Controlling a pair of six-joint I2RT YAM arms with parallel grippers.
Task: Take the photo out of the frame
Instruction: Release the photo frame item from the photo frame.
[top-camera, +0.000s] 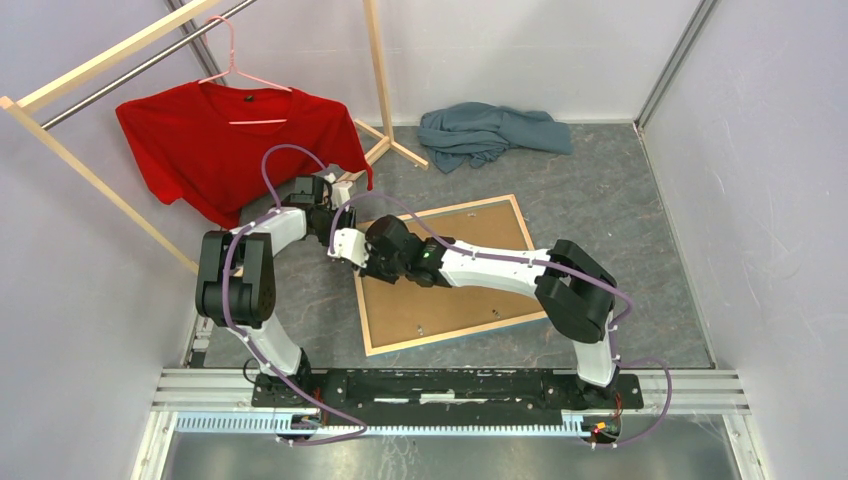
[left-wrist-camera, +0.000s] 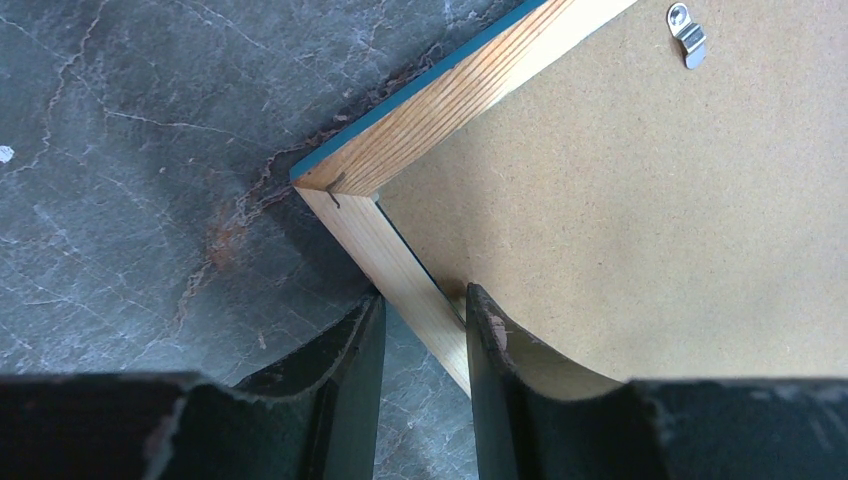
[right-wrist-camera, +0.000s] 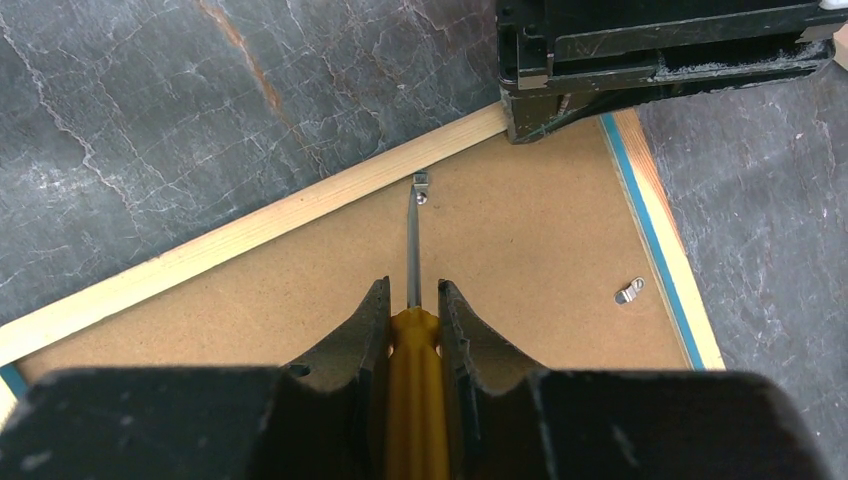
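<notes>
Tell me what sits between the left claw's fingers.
The frame's wooden side rail, near its corner; the left wrist view shows it between the fingers.
</notes>
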